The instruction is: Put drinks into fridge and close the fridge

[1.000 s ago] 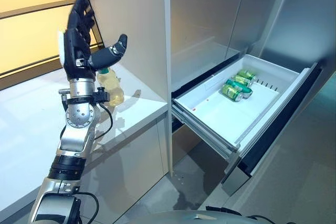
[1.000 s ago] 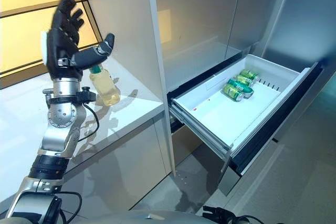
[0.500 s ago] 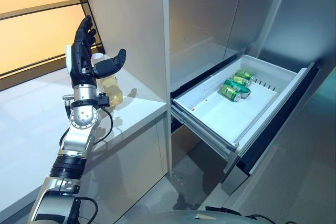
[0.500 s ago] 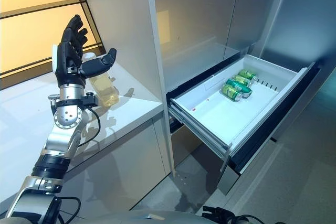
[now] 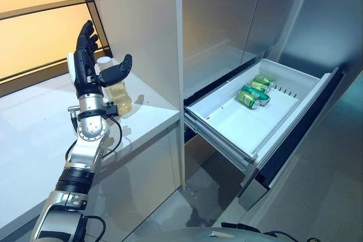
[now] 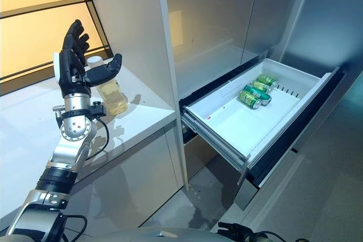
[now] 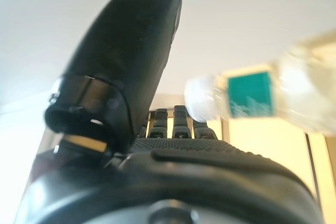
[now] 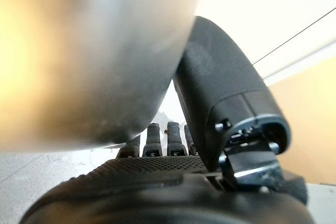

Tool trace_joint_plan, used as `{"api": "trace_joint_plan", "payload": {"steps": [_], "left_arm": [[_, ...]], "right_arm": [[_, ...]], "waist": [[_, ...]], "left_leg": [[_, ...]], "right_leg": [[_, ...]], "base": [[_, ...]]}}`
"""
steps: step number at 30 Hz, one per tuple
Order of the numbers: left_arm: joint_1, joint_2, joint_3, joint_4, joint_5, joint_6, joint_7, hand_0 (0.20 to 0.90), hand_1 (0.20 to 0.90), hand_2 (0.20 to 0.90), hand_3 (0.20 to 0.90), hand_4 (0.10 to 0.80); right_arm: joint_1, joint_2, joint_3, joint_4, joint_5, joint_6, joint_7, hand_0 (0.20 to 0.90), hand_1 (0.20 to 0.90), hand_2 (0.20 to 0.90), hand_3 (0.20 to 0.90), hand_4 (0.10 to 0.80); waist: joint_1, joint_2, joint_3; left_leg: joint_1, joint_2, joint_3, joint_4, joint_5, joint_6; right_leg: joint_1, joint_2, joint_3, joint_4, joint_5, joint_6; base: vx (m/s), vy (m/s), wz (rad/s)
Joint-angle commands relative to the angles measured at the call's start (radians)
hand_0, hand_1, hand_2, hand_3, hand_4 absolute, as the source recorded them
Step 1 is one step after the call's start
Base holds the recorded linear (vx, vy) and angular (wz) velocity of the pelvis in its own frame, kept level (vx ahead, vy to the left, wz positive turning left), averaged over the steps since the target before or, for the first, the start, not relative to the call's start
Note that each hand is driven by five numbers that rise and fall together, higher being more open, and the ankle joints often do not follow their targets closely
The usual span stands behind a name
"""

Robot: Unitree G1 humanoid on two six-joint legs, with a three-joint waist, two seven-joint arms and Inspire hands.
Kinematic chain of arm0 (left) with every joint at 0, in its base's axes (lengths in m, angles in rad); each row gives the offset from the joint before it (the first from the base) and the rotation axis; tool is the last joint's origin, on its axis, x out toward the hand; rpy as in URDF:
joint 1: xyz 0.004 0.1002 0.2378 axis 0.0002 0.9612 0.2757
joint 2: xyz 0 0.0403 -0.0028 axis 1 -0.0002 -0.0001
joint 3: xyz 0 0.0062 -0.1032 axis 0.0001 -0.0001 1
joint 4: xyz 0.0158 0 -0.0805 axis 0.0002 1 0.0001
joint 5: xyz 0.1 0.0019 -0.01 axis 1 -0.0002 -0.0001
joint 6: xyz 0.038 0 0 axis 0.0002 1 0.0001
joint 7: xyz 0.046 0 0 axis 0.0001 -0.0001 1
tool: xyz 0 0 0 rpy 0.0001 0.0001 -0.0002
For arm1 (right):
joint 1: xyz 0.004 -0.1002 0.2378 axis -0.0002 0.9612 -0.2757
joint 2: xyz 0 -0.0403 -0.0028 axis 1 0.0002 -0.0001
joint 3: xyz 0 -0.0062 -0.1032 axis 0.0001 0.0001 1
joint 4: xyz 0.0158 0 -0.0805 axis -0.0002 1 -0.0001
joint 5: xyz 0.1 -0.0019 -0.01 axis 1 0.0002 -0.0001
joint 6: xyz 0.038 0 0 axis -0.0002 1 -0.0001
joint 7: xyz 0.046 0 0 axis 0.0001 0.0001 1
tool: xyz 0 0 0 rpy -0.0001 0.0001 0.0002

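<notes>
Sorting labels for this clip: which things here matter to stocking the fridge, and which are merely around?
Job:
left hand, open
bottle on the counter
green cans in the drawer
open fridge drawer

Around:
white counter
orange wall panels

Green cans (image 5: 253, 90); white drawer (image 5: 227, 122); yellowish bottle (image 5: 117, 91).

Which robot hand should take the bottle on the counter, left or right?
Left. The left robot hand is open right beside the bottle on the white counter, thumb toward it. The right robot hand appears only in its own wrist view, nowhere near the bottle.
</notes>
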Motion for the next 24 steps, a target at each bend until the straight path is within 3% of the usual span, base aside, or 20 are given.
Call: {"api": "trace_joint_plan", "payload": {"steps": [1,24], "left_arm": [[-0.115,0.019,0.053,-0.003,0.088,-0.164,0.095,0.9,0.9,0.9,0.9,0.8],[-0.082,-0.003,-0.002,0.076,0.031,-0.044,-0.052,0.9,0.9,0.9,0.9,0.8]], "right_arm": [[0.016,0.018,0.027,0.012,-0.033,-0.009,0.039,0.9,0.9,0.9,0.9,0.8],[0.008,0.008,0.017,0.004,-0.048,0.009,0.046,0.9,0.9,0.9,0.9,0.8]], "waist": [[-0.01,0.002,-0.024],[-0.01,0.007,-0.021]], "left_leg": [[0.015,-0.01,-0.001,0.005,-0.093,0.01],[0.018,-0.011,-0.001,0.006,-0.094,0.011]], "right_leg": [[-0.06,0.013,-0.022,0.067,0.005,0.035],[-0.059,0.013,-0.019,0.069,0.005,0.037]], "base": [[0.0,0.0,0.0],[0.0,0.0,0.0]]}}
